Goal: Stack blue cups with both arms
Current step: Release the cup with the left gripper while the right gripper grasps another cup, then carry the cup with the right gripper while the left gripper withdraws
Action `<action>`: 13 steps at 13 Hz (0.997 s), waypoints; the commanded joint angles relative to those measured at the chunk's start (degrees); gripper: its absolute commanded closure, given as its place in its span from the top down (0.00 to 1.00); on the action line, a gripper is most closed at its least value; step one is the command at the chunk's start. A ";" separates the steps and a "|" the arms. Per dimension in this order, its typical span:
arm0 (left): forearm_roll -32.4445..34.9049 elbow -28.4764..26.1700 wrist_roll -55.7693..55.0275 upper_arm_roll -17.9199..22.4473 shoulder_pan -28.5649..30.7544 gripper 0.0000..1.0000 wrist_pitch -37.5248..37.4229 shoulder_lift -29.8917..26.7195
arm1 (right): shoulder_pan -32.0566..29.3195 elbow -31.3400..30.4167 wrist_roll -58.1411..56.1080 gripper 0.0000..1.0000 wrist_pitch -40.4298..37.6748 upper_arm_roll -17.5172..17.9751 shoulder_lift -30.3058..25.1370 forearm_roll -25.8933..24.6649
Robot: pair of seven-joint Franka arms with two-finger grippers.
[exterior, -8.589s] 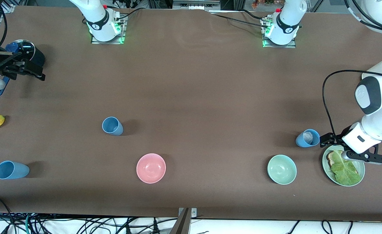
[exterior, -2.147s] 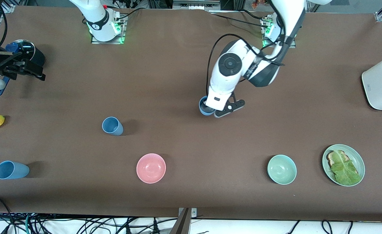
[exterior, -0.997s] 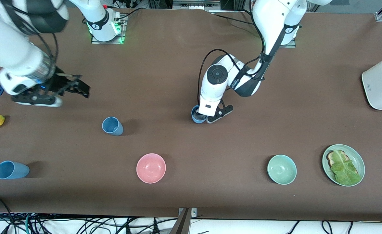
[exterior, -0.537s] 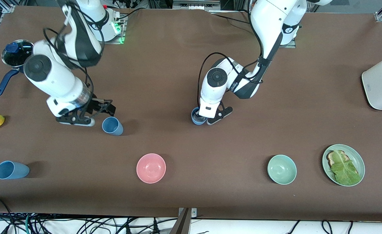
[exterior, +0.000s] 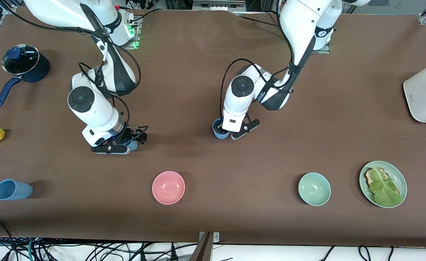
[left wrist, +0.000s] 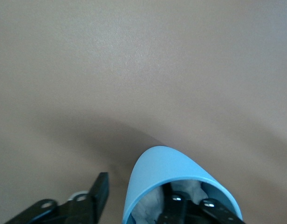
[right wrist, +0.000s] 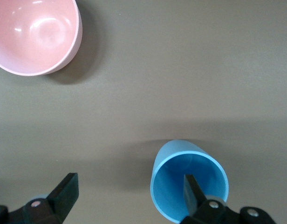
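The left gripper (exterior: 224,133) is straddling the rim of a blue cup (exterior: 218,131) standing mid-table, fingers slackening. The right gripper (exterior: 126,144) is wide open above another cup, gripping nothing; it needs lowering, closing, then lifting.

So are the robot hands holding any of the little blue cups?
Neither. The left gripper stands open around the rim of one small light-blue plastic cup, the right gripper above another cup; nothing pinched.
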 commanded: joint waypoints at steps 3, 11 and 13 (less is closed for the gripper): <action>1.39 0.07 -2.10 0.53 -0.25 0.82 -2.40 -2.27 | 0.01 4.43 0.27 1.00 -0.30 -0.28 4.56 -1.50; 1.30 0.07 -4.29 -1.22 -0.16 0.82 -9.34 -5.61 | 0.10 2.77 0.45 1.00 -1.36 -0.28 5.27 -1.59; 1.30 0.16 -5.34 -2.10 -0.07 0.83 -10.57 -6.05 | 0.10 2.59 0.36 0.83 -1.53 -0.28 5.27 -1.59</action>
